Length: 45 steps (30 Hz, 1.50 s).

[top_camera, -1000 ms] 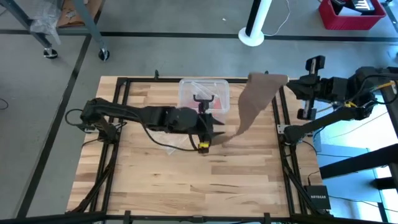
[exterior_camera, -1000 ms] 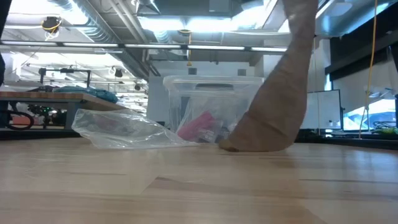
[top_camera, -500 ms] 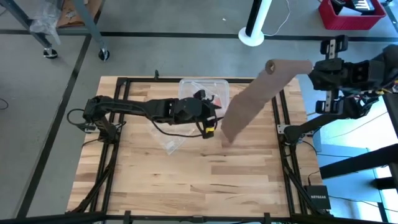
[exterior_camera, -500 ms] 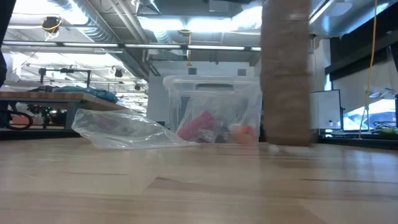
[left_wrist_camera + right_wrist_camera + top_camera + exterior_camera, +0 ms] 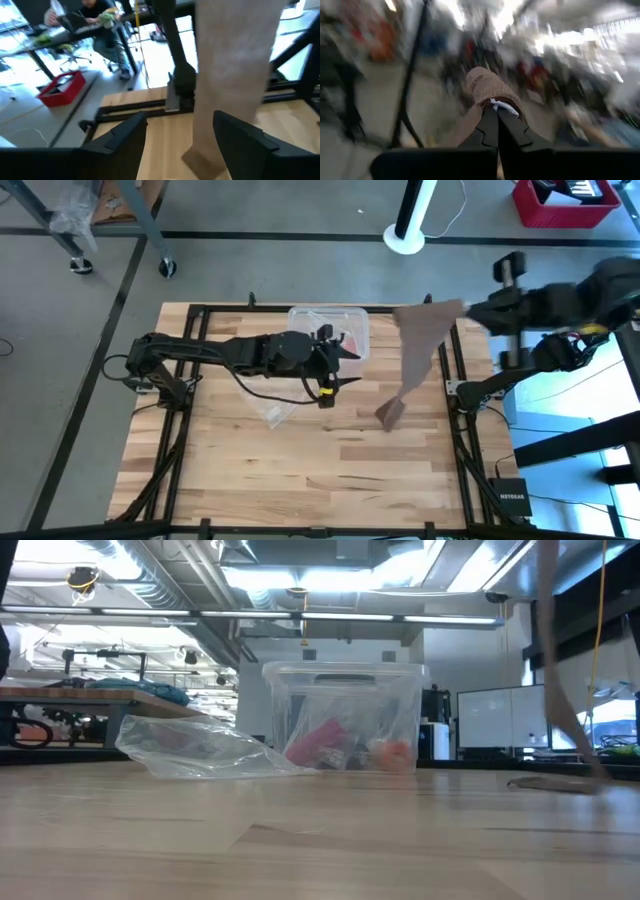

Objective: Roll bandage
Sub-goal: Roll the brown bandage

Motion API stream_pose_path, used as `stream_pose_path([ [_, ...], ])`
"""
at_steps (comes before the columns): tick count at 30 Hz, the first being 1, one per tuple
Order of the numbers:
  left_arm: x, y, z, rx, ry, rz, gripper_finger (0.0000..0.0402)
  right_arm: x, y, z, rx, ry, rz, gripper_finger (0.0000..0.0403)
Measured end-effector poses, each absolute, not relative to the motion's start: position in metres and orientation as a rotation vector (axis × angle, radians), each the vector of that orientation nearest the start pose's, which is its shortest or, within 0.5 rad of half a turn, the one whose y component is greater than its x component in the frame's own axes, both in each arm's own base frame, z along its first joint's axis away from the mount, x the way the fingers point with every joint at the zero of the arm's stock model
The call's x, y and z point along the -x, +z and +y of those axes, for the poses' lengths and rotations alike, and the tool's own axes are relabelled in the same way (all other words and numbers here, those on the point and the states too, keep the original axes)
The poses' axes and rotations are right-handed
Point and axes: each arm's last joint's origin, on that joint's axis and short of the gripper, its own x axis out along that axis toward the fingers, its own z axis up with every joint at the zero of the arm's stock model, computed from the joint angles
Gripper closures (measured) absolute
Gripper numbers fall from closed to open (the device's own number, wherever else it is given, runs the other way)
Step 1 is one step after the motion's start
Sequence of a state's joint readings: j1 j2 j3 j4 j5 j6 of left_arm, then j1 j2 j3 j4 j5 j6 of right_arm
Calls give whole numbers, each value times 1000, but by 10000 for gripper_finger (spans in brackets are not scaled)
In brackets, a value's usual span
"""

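The bandage (image 5: 415, 350), a dull brown strip, hangs from my right gripper (image 5: 468, 310), which is shut on its upper end above the table's far right. Its lower end (image 5: 391, 412) lies on the wood. In the low view the bandage (image 5: 560, 690) shows edge-on, with its end (image 5: 548, 783) flat on the table. My left gripper (image 5: 346, 370) is open and empty near the table's middle, to the left of the bandage. In the left wrist view (image 5: 182, 137) the bandage (image 5: 230, 75) hangs beyond the open fingers. My right gripper pinches the bandage's upper end (image 5: 490, 95) between its two shut fingers, where the fabric bunches into a rounded lump with a small white tag (image 5: 502, 106). The strip hangs slack below the gripper, its lower end resting on the table.
A clear plastic box (image 5: 328, 332) with a black handle stands at the far middle, just behind my left gripper. A clear thin plastic bag (image 5: 200, 745) lies near it, under the left arm. The black table frame (image 5: 450, 380) runs along the right edge.
My right gripper has swung up and toward the right, then come back down and to the left. The bandage was lifted, turned about, and its lower end now lies farther right on the table. My left gripper has drawn back toward the far edge.
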<state>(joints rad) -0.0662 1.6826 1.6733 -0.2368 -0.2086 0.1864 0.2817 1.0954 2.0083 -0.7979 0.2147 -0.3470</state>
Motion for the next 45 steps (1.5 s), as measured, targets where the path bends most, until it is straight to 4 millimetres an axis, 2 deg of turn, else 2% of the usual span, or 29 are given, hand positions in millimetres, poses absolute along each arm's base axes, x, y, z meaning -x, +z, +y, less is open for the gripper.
stream_pose_path([
  [4, -401, 387, -19, -205, 125, 269, 190, -110, 555, 21, 391, -58, 79, 403],
  [9, -418, 368, -12, -198, 144, 283, 195, -126, 525, 24, 454, -101, 199, 403],
  [18, -441, 342, 1, -153, 183, 281, 196, -114, 486, 20, 441, -144, 165, 403],
  [25, -451, 337, 13, -121, 211, 221, 196, -106, 476, 18, 428, -121, 131, 403],
  [29, -463, 321, 20, -124, 219, 216, 196, -105, 476, 18, 427, -106, 119, 403],
  [37, -487, 294, 20, -124, 84, 104, 200, -106, 477, 19, 427, -92, 109, 403],
  [41, -493, 284, 17, -148, 76, 93, 250, -106, 478, 19, 424, -94, 98, 403],
  [45, -494, 281, 8, -175, 49, 113, 352, -106, 478, 19, 428, -105, 100, 403],
])
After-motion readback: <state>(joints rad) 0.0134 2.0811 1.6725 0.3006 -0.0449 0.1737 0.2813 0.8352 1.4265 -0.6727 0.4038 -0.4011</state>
